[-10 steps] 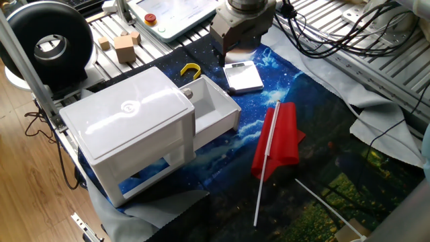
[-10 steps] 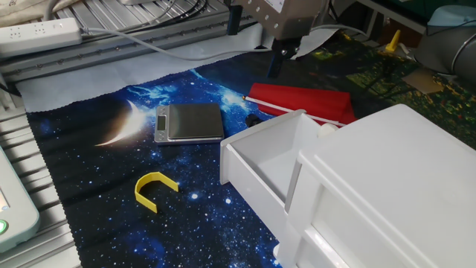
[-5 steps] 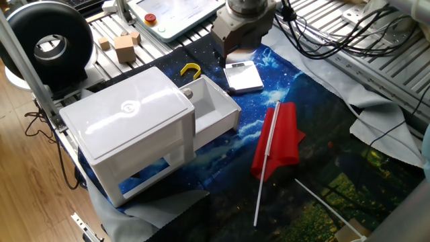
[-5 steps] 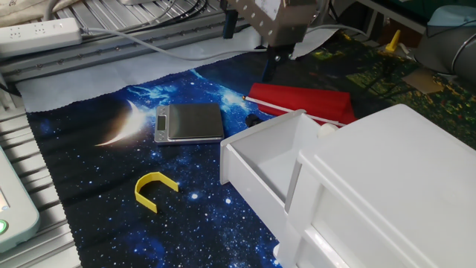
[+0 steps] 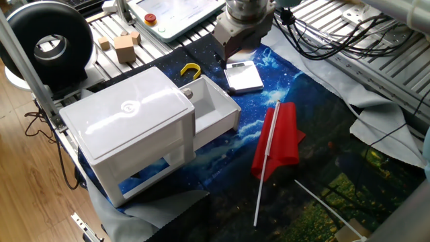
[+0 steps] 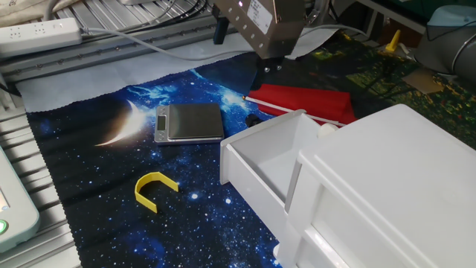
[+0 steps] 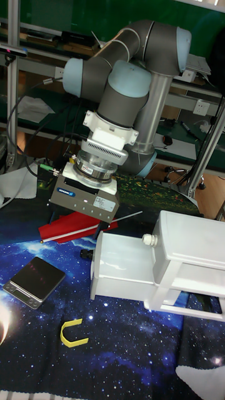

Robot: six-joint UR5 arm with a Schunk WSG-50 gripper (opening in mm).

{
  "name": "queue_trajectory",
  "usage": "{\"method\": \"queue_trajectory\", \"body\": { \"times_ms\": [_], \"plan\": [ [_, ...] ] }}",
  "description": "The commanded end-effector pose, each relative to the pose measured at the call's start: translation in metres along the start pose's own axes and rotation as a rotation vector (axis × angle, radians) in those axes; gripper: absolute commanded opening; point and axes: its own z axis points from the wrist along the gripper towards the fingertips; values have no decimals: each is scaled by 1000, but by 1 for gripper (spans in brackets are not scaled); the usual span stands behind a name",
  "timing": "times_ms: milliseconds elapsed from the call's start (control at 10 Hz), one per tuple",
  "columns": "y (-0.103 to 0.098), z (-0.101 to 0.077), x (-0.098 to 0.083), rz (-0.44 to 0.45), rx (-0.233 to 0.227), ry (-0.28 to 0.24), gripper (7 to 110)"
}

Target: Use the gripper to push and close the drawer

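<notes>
Pincer swings across above the bench, fingers wide apart, nearing the wide-open drawer — push not begun.

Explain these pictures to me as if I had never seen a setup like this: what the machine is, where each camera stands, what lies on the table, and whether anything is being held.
The machine is a robot arm with jointed grey and pale blue segments. At its tip sits the end effector, the blocky part that grasps or pushes. Nothing is seen in it; its fingers are wide open.

Two cameras look down at the table from opposite sides. The third, taller picture faces the arm from the front.

On the starry blue cloth stands a white box with its drawer pulled out and empty. Nearby lie a small flat scale, a yellow U-shaped clip and a red folded sheet with a white stick across it.

The end effector hangs above the cloth, beyond the drawer, touching nothing.
</notes>
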Motion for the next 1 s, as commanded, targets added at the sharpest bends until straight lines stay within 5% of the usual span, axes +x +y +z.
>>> {"method": "queue_trajectory", "body": {
  "times_ms": [0,600,900],
  "plan": [
    [0,5,0,2,-22,-17,109],
    [14,7,-6,-10,-79,-52,109],
    [7,8,-9,-19,-51,-66,109]
  ]
}}
